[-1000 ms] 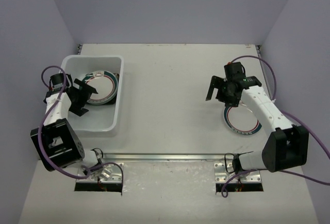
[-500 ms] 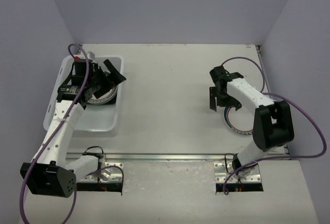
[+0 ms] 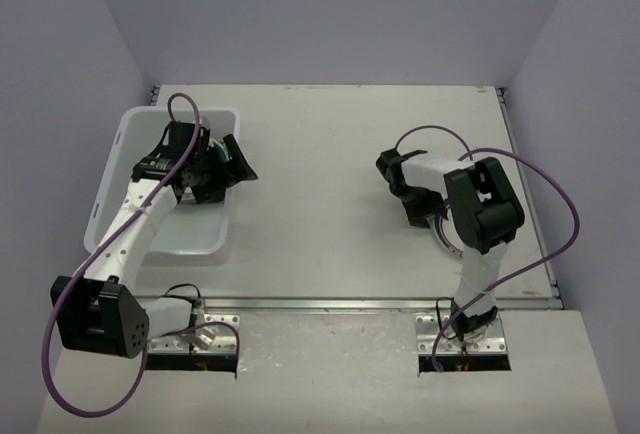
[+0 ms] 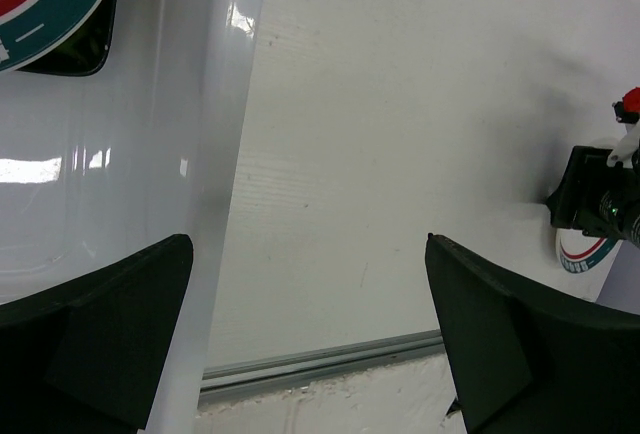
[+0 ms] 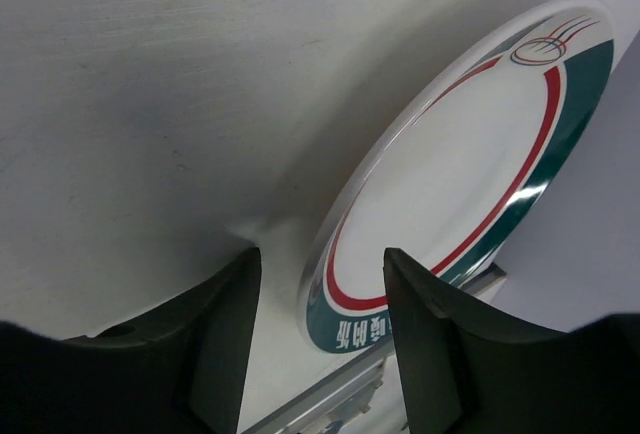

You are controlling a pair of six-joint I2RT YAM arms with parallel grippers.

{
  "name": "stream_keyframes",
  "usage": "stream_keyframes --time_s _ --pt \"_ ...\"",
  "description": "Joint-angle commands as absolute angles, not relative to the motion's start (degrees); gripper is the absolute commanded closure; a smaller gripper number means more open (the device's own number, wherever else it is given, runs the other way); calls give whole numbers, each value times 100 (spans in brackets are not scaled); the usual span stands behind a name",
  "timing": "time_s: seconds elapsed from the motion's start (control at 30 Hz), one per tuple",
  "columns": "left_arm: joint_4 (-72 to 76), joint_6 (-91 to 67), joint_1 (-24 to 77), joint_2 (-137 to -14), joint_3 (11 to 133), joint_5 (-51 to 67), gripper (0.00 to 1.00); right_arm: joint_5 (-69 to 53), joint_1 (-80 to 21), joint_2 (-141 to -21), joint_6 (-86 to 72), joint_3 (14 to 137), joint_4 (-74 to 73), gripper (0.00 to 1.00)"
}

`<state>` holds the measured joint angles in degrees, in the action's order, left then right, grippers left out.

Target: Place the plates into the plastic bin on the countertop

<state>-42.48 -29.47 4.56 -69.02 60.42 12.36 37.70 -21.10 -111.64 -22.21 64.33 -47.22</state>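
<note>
Between the right fingers (image 5: 215,354), which stand parted with a gap showing beside one of them, runs the rim of a teal-and-red-ringed plate (image 5: 450,184) on the white worktop (image 5: 150,74), straddled but not pinched. Spread wide and holding nothing, the left fingers (image 4: 100,344) hang over a side wall of the plastic bin (image 4: 150,154). A teal-rimmed plate (image 4: 40,4) lies inside the bin ahead of one finger, and a metal rail (image 4: 320,364) crosses between the two.

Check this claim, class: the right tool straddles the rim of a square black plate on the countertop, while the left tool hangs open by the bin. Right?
No: the right wrist view shows the plate that the right tool straddles is round and white with a teal-and-red rim, not square and black. The rest holds.
</note>
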Motion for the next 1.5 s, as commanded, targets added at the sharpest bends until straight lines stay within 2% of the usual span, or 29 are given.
stream_keyframes --time_s 0.0,0.07,0.1,0.17,0.27,0.37,0.57,0.73,0.83,0.93,1.03,1.13,1.23,1.33,1.4,1.47 --pt "-4184 -2670 501 -6926 6332 1403 0 4041 -2101 -11346 -2239 6361 -4308 50" --pt "-4203 -2621 501 -6948 6419 1427 0 4025 -2101 -11407 -2284 6266 -4204 58" --pt "-4221 -2563 501 -6982 6448 1450 0 4025 -2107 -11395 -2279 6191 -4089 70" --pt "-4244 -2516 501 -7052 6500 1475 0 4009 -2125 -11334 -2244 6024 -3922 87" --pt "-4222 -2505 501 -7125 6529 1484 0 4023 -2272 -11072 -2146 5825 -3663 99" --pt "-4185 -2511 501 -7160 6535 1470 0 4077 -2504 -10828 -1982 5814 -3548 100" --pt "-4018 -2599 492 -7300 6660 1584 0 4450 -3636 -10039 -1205 6148 -3680 100" --pt "-3870 -2655 483 -7768 6902 2425 0 4640 -4790 -9334 -108 6251 -3356 100" --pt "-3578 -2881 488 -8016 7057 3554 0 4207 -5556 -8839 1195 6125 -2794 100" --pt "-3354 -3117 556 -8206 7109 4189 0 3707 -6240 -8253 2110 5931 -2272 100" --pt "-3349 -3290 748 -8288 7126 4407 0 3034 -6838 -7781 2843 5992 -2016 100" --pt "-3310 -3444 851 -8275 6956 4658 0 2224 -7041 -7555 3171 6240 -2218 100" --pt "-3273 -3512 1010 -8140 6739 4719 0 2045 -7061 -7454 3359 6432 -2133 100" --pt "-3368 -3513 1071 -7975 6530 4653 9 2141 -7098 -7379 3658 6425 -1867 100" --pt "-3474 -3445 1072 -7912 6465 4575 21 2182 -7102 -7399 3732 6446 -1787 100" --pt "-3679 -3305 1072 -7893 6452 4446 27 2230 -7102 -7417 3851 6443 -1685 100"
